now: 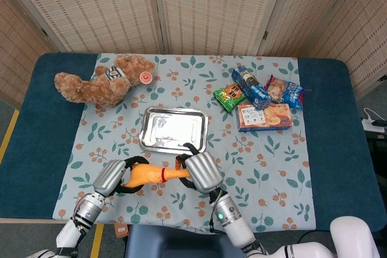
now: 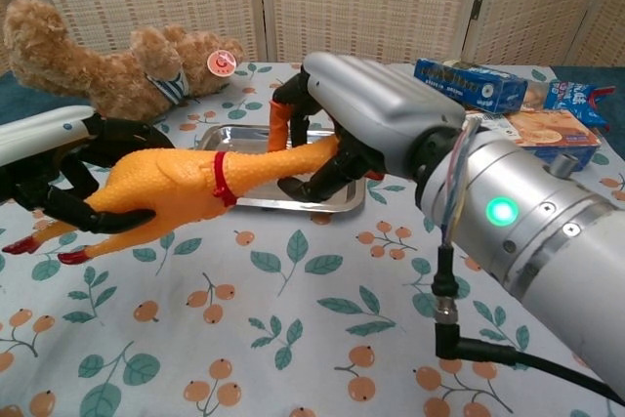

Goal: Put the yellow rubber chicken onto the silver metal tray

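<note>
The yellow rubber chicken point(image 2: 181, 187) with a red band around its neck was held off the leaf-and-berry patterned tablecloth point(image 1: 266, 167), stretched between both hands near the front edge of the table. The left hand point(image 2: 59, 178), silver-backed with black fingers, was wrapped around the chicken's body, its fingers curled over the belly and back. The right hand point(image 2: 356, 129) gripped the head end, with an orange cover on one of its dark fingers point(image 2: 327, 178); exactly how many fingers pressed on the head was hard to tell in the chest view. The silver rectangular metal tray point(image 1: 174, 129) lay flat on the cloth just beyond the chicken, with nothing in it. In the head view the right hand's fingertips reached close to the tray's near rim. A brown plush teddy bear point(image 1: 100, 81) lay on its side at the far left, and several coloured snack packets point(image 1: 260, 98) sat together at the far right, well apart from the tray.
</note>
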Motion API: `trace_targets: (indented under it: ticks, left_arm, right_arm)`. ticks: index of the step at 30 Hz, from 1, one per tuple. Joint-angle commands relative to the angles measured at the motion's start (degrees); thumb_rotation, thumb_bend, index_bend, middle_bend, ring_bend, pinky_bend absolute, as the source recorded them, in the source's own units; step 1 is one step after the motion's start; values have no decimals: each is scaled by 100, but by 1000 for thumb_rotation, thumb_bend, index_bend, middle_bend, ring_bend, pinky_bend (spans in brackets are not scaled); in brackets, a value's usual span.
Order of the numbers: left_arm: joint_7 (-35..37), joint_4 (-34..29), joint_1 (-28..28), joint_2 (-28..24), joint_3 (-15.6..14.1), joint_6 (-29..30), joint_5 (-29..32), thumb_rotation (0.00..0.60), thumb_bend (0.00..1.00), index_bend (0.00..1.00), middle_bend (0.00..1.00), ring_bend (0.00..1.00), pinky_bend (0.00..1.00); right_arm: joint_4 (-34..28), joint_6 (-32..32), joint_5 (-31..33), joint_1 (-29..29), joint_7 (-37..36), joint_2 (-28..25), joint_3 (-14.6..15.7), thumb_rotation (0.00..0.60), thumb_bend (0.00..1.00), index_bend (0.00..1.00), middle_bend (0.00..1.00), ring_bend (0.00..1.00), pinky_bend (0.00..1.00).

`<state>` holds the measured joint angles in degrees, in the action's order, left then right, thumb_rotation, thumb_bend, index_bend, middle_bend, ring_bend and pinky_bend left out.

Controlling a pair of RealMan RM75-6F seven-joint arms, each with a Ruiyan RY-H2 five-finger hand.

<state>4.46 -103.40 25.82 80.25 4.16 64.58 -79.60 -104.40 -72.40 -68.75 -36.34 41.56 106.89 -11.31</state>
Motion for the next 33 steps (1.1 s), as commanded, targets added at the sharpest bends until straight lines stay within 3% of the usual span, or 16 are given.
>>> trace_targets:
  ticks: [1, 4, 6, 9, 11, 13, 15, 19, 24, 28, 31, 33]
  left_arm:
    - [-19, -22, -36, 20, 6, 68, -2, 600, 844, 941, 946, 811, 1000]
    - [-99, 13, -82, 103, 13, 196, -14, 600, 786, 935, 939, 802, 996]
    - [-121, 79, -112, 174, -14, 271, -77, 600, 742, 884, 901, 773, 943]
    - [-67, 115, -112, 190, -49, 262, -137, 600, 642, 676, 734, 646, 768]
    - [6, 108, -96, 162, -82, 192, -153, 600, 554, 442, 512, 458, 584]
    - [228, 10, -16, 8, -136, -81, -115, 600, 442, 85, 126, 114, 289]
    - [458, -177, 186, -337, -206, -626, -26, 600, 387, 3, 11, 8, 187]
    - [657, -388, 436, -733, -274, -1214, 21, 600, 313, 0, 0, 0, 93]
    - [1193, -459, 554, -884, -270, -1466, -55, 600, 293, 0, 0, 0, 85]
    - [1224, -438, 577, -900, -265, -1463, -54, 600, 292, 0, 0, 0, 96]
    - [1058, -422, 450, -712, -182, -1125, 99, 600, 306, 25, 16, 27, 211]
    - [1033, -425, 364, -579, -120, -920, 211, 600, 340, 163, 115, 124, 355]
  right_arm:
    - [1, -2, -4, 3, -16, -5, 10, 600, 346, 894, 566, 568, 733]
    - [-9, -8, -10, 5, -33, -15, 14, 600, 347, 894, 566, 568, 733]
    - [-16, -17, -14, 7, -37, -22, 15, 600, 347, 894, 566, 568, 733]
    - [-30, -13, -3, 7, -45, -31, 14, 600, 346, 894, 566, 568, 733]
    - [-38, -15, -1, 7, -45, -35, 13, 600, 347, 894, 566, 568, 733]
    - [-42, -30, -21, 7, -39, -41, 14, 600, 346, 893, 566, 568, 733]
    - [-57, -39, -21, 10, -34, -52, 16, 600, 347, 894, 566, 568, 733]
    - [-63, -53, -16, 14, -41, -59, 13, 600, 347, 894, 566, 568, 733]
    - [-76, -63, -19, 19, -37, -74, 28, 600, 346, 894, 566, 568, 733]
    - [-89, -70, -40, 22, -68, -88, 26, 600, 347, 894, 567, 568, 733]
    - [-91, -70, -48, 24, -80, -96, 34, 600, 347, 894, 566, 568, 733]
    - [-91, -69, -55, 26, -80, -104, 44, 600, 346, 894, 567, 568, 733]
